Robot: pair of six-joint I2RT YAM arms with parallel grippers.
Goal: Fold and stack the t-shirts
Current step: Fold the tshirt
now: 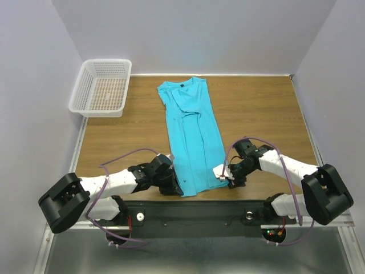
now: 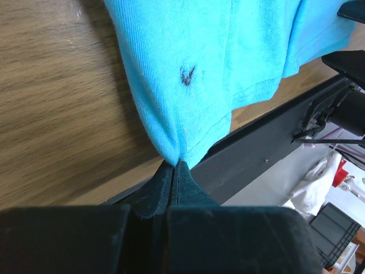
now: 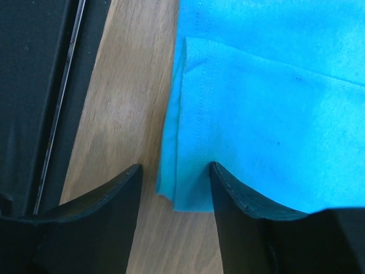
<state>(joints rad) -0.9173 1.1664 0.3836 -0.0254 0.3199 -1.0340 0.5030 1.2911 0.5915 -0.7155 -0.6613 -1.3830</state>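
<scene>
The turquoise t-shirt (image 1: 191, 131) lies on the wooden table as a long narrow strip, sides folded in, neckline at the far end. My left gripper (image 1: 177, 187) is shut on the shirt's near left hem corner; in the left wrist view the cloth (image 2: 188, 68) with a small dark mark rises out of the closed fingertips (image 2: 174, 165). My right gripper (image 1: 226, 177) is open at the near right hem corner; in the right wrist view the corner of the cloth (image 3: 188, 188) lies between the two spread fingers (image 3: 236, 194), one finger over the cloth.
A white plastic mesh basket (image 1: 101, 87) stands at the far left of the table. The black base rail (image 1: 194, 208) runs along the near edge just behind both grippers. White walls enclose the table.
</scene>
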